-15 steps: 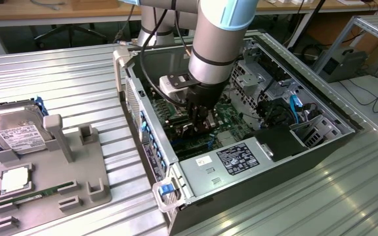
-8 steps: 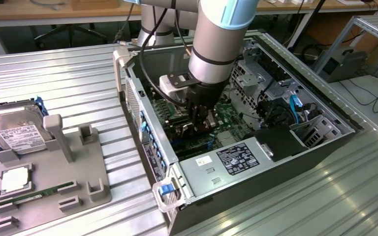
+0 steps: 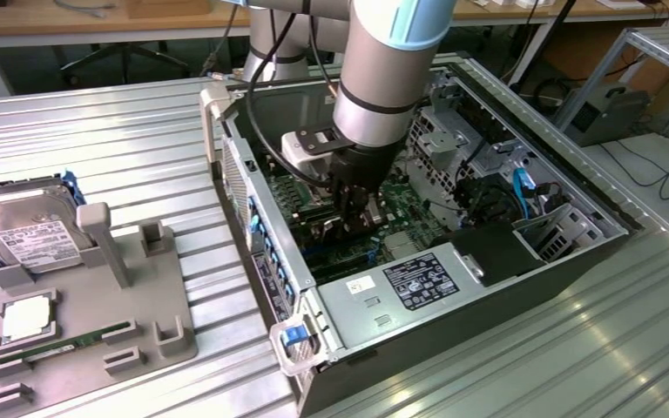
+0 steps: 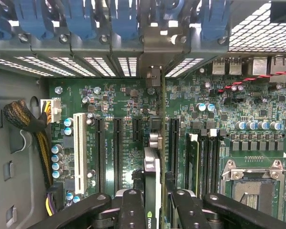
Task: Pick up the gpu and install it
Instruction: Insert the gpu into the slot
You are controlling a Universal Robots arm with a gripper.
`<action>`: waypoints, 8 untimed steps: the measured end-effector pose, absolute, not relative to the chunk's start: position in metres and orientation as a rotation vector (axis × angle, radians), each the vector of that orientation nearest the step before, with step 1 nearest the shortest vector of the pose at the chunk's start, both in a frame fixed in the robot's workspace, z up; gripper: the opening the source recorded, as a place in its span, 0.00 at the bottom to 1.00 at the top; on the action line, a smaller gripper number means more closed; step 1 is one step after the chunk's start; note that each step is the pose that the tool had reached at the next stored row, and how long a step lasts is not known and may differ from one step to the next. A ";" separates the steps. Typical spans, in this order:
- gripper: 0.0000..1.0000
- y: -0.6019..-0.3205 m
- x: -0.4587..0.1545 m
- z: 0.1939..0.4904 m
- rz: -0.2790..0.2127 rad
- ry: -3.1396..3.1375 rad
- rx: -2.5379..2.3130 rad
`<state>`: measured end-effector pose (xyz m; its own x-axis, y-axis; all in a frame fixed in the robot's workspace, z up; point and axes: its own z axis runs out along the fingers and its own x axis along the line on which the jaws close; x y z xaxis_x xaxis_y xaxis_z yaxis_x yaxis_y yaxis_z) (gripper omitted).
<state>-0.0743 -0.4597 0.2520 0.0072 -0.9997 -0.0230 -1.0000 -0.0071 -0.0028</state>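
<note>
Currently deep inside the case, reaching down with the gripper. Clamping the gpu edge-on between the fingers, roughly a third spread, pressed to both faces of the card. Holding it upright over the motherboard on the case floor, among the black slots, bracket end toward the case wall lined with blue latches. Can't tell whether seated in a slot or just above. Flanking the card inside the case: white slot on one side, cpu socket on the other. Also inside the case, at its end nearest the exterior camera: silver box with a black label. Outside the case, toward the exterior view's left: grey fixture carrying a hard drive and a green memory stick.
</note>
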 end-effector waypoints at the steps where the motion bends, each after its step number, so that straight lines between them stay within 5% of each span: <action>1: 0.27 -0.460 -0.075 0.252 0.018 2.199 -2.215; 8: 0.27 -0.460 -0.077 0.251 0.007 2.193 -2.210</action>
<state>-0.0767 -0.4597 0.2506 0.0076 -0.9997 -0.0230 -0.9998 -0.0072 -0.0167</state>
